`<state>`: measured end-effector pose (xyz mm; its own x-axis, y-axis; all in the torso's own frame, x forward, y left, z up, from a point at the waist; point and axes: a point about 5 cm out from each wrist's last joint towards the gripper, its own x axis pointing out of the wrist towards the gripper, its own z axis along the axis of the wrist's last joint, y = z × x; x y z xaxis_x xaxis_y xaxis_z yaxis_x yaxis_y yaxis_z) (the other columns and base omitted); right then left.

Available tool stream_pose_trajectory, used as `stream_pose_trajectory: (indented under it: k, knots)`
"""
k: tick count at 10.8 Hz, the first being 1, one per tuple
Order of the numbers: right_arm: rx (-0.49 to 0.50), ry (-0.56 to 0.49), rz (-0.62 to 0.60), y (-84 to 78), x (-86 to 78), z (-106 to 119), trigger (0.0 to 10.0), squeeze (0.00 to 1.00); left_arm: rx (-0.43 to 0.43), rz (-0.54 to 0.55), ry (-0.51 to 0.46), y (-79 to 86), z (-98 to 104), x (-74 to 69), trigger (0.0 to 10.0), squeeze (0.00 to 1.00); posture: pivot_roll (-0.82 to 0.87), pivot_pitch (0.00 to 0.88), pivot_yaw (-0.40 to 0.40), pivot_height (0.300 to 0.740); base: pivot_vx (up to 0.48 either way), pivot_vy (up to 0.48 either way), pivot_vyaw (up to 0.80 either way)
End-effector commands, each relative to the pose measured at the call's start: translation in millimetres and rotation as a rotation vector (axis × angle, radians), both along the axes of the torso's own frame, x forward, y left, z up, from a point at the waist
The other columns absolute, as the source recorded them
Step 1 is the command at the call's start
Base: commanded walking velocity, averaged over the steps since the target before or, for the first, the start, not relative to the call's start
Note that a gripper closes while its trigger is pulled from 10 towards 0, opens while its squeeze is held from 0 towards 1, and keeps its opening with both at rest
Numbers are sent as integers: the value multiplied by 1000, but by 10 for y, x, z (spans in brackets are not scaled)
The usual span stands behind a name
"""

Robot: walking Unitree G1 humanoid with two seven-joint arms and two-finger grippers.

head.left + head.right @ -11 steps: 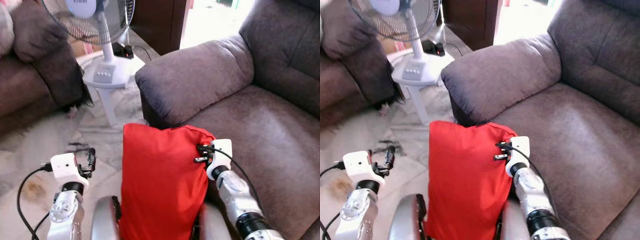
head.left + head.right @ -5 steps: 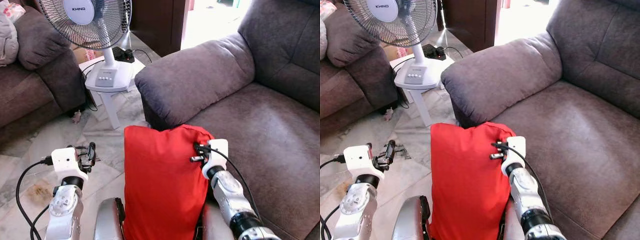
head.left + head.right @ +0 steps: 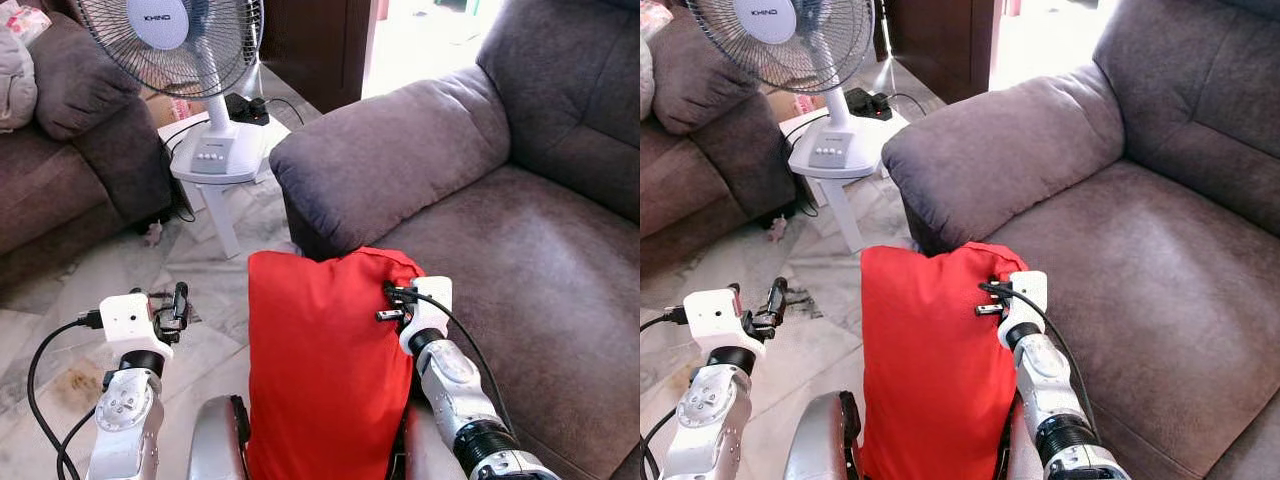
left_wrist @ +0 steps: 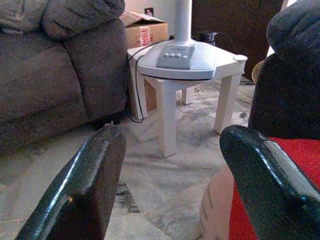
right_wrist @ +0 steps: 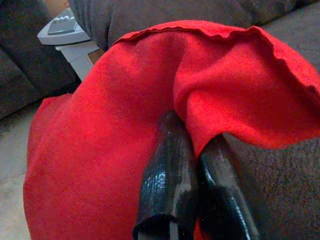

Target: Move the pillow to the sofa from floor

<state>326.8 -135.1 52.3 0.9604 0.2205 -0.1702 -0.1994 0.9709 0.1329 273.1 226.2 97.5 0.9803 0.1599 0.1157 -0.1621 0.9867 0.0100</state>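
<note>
We see the red pillow (image 3: 325,365) held upright in front of our body, off the floor (image 3: 120,265), with its top edge just before the front of the sofa's armrest (image 3: 385,160). Our right end effector (image 5: 187,165) is clenched on the pillow: in the right wrist view its two black fingers (image 5: 167,175) are pressed together, with a fold of the red cloth between them, near the pillow's upper corner on the sofa side. The grey seat of the sofa (image 3: 530,270) lies just beside this corner, to our right, and the pillow does not yet rest on it. Our left end effector (image 4: 172,165) is released; in the left wrist view its two fingers (image 4: 90,185) stand well apart with nothing between them, and the red edge of the pillow shows near one of them. This arm is raised over the marble floor on the left of the pillow, apart from it. Farther ahead a white fan (image 3: 185,40) stands on a small white counter (image 3: 225,160), between the armrest and a second dark sofa (image 3: 70,150) at our left. A brown cardboard box (image 4: 145,30) stands behind this counter, beside the second sofa.
</note>
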Motion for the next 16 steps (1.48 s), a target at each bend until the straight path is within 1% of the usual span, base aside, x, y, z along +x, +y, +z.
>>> stream_pose_trajectory:
  k: [1, 4, 6, 7, 8, 10, 12, 16]
  knots:
    - [0, -20, 4, 4, 38, 50, 10000, 0, 21, -5, 16, -14, -38, -17, 10000, 0, 149, 130, -3, 537, 0, 0, 0]
    - [7, -34, 0, 6, 47, 68, 10000, 0, 32, -2, 25, -3, -61, -24, 10000, 0, 151, 137, -7, 537, 0, 0, 0]
    - [11, -34, -2, 13, 45, 64, 10000, 0, 30, -3, 15, -7, -31, -13, 10000, 0, 159, 135, -3, 537, 0, 0, 0]
    - [-4, -54, 1, 16, 42, 78, 10000, 0, 31, -4, 12, -9, -26, -8, 10000, 0, 157, 136, -2, 537, 0, 0, 0]
    - [3, -67, 22, 36, 39, 93, 10000, 0, 33, -9, 14, -28, -34, -4, 10000, 0, 154, 135, -7, 537, 0, 0, 0]
    - [-21, -75, 43, 69, 41, 99, 10000, 0, 48, -22, 21, -46, -48, -9, 10000, 0, 156, 133, -8, 537, 0, 0, 0]
    - [-24, -83, 54, 79, 39, 103, 10000, 0, 44, -19, 18, -45, -44, -15, 10000, 0, 158, 130, -9, 537, 0, 0, 0]
    - [-37, -93, 71, 94, 38, 110, 10000, 0, 47, -27, 15, -64, -35, 10, 10000, 0, 158, 117, -11, 599, 0, 0, 0]
